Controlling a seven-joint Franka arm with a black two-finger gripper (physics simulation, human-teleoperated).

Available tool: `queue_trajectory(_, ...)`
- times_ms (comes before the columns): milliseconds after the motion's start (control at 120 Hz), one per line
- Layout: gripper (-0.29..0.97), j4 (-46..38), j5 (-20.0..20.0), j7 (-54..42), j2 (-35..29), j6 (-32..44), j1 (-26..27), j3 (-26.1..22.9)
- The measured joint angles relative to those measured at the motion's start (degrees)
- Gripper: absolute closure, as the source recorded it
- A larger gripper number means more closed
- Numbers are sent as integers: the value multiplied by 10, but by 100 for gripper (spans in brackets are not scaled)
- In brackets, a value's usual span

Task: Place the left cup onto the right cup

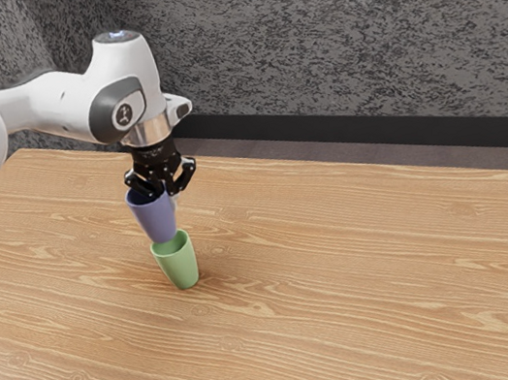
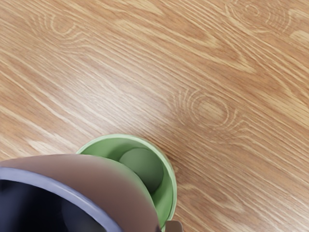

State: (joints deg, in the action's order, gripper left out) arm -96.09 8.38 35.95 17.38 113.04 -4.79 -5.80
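Plain wood grain of the desk (image 1: 397, 273) surrounds the two cups, and a dark speckled wall (image 1: 351, 15) rises beyond its far edge. My arm (image 1: 42, 104) reaches in from the exterior view's left, nearer the desk's far edge than the near one, with the wrist pointing down. The claw (image 1: 162, 182) is closed on the rim of the purple cup (image 1: 154, 217), which hangs right under it, slightly tilted. The purple cup's base sits at the mouth of the green cup (image 1: 177, 261), which stands on the desk; I cannot tell whether they touch.
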Motion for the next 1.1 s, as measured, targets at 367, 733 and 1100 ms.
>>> queue_trajectory(367, 78, 0, 2, 3, 15, 9, 0, 0)
queue_trajectory(733, 78, 0, 3, 6, 27, 22, 0, 0)
queue_trajectory(1100, 53, 0, 0, 5, 35, 28, 0, 0)
